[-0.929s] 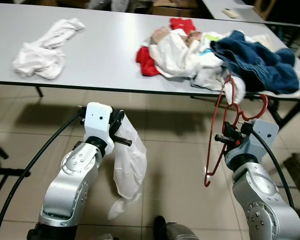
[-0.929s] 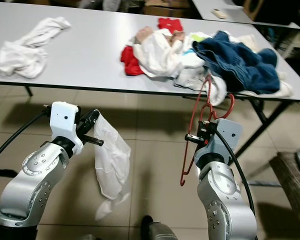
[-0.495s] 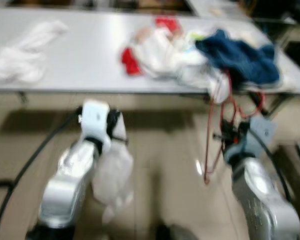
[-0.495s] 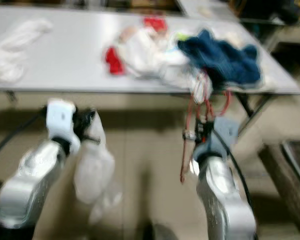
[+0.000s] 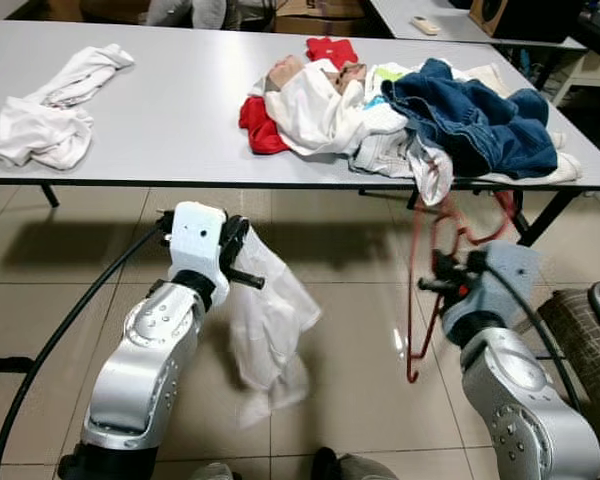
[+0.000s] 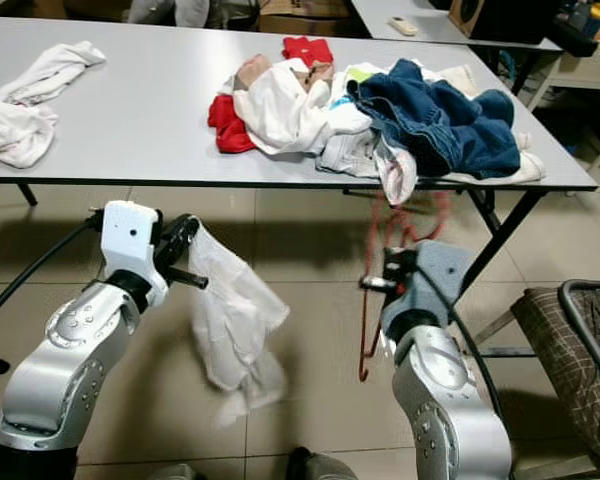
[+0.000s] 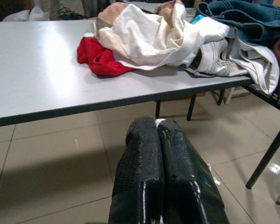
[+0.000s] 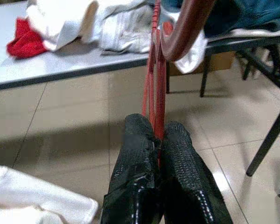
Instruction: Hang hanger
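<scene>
A red hanger (image 5: pixel 414 330) hangs upright below the table's front edge, with my right gripper (image 5: pixel 435 285) shut on its wire. In the right wrist view the red wire (image 8: pixel 155 84) runs up from between the closed fingertips (image 8: pixel 140 135), and its hook curves overhead. My left gripper (image 5: pixel 242 275) is shut on a white garment (image 5: pixel 265 320) that dangles toward the tiled floor. The left wrist view has the two black fingers (image 7: pixel 144 154) pressed together, with a sliver of white cloth (image 7: pixel 159 122) at their tips.
A long grey table (image 5: pixel 160 120) stands ahead with a pile of clothes (image 5: pixel 380 100) and a blue denim piece (image 5: pixel 470 115) at its right end. A white cloth (image 5: pixel 45 120) lies at its left. A dark chair (image 5: pixel 590 330) stands at the right.
The whole view has shifted as I moved, and the table now sits a little farther off. The white garment has swung to the right. Both grips are unchanged.
</scene>
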Available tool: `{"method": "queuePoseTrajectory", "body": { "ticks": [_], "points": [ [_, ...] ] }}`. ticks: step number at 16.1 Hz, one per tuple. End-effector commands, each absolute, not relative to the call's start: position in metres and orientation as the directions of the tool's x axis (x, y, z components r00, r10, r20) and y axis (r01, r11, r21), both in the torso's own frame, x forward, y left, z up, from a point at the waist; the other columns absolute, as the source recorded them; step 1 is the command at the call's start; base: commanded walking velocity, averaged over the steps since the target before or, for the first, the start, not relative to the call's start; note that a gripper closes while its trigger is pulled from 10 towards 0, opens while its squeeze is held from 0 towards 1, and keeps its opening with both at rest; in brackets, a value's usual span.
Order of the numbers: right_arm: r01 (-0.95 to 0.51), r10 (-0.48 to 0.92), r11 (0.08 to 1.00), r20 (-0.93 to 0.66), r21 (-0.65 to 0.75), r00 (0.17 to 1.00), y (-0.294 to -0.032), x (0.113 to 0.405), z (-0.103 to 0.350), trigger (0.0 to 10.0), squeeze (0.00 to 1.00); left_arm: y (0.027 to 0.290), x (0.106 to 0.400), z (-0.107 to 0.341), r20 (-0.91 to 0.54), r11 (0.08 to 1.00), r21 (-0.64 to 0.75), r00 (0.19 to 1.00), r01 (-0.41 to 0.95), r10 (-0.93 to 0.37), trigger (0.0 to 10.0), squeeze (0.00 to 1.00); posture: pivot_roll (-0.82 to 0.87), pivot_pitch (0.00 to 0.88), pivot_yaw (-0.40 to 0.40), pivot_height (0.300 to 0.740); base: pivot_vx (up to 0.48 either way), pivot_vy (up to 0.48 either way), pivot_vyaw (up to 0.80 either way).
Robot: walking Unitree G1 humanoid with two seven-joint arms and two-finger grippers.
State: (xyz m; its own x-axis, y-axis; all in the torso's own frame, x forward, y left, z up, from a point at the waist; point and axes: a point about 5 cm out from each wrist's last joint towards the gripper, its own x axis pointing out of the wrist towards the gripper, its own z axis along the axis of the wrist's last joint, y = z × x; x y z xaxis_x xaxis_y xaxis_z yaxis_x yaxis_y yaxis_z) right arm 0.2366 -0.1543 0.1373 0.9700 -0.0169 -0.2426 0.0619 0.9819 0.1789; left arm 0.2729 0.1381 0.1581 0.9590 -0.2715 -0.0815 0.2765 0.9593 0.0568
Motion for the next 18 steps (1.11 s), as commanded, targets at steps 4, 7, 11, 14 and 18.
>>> {"method": "queuePoseTrajectory", "body": {
  "ticks": [4,7,11,14,18],
  "points": [
    [-0.057,0.07,0.996,-0.19,0.075,0.979,-0.153,0.237,0.149,10.0,0.0,0.14,0.273,0.17,-0.046,0.961,0.035,0.961,0.273,-0.271,10.0,0.0,0.02,0.087,-0.045,0.74,0.0,0.0,0.0],
    [-0.112,0.12,0.992,-0.179,0.054,0.976,-0.15,0.236,0.156,10.0,0.0,0.14,0.275,0.173,-0.031,0.963,0.019,0.963,0.267,-0.267,10.0,0.0,0.0,0.085,-0.034,0.74,0.0,0.0,0.0],
    [-0.137,0.143,0.988,-0.085,0.078,0.986,-0.15,0.241,0.173,10.0,0.0,0.138,0.287,0.193,0.035,0.966,0.001,0.966,0.257,-0.257,10.0,0.0,0.0,0.078,-0.029,0.74,0.0,0.0,0.0],
    [-0.204,0.207,0.977,-0.069,0.059,0.976,-0.149,0.244,0.183,10.0,0.0,0.14,0.292,0.203,0.065,0.971,-0.009,0.969,0.24,-0.239,10.0,0.0,0.0,0.072,-0.034,0.74,0.242,0.0,-0.25],
    [-0.27,0.27,0.963,-0.032,0.02,0.962,-0.15,0.247,0.194,10.0,0.0,0.146,0.298,0.216,0.098,0.976,-0.019,0.972,0.217,-0.214,10.0,0.0,0.0,0.067,-0.035,0.74,0.181,0.0,-0.34]
  ]
}}
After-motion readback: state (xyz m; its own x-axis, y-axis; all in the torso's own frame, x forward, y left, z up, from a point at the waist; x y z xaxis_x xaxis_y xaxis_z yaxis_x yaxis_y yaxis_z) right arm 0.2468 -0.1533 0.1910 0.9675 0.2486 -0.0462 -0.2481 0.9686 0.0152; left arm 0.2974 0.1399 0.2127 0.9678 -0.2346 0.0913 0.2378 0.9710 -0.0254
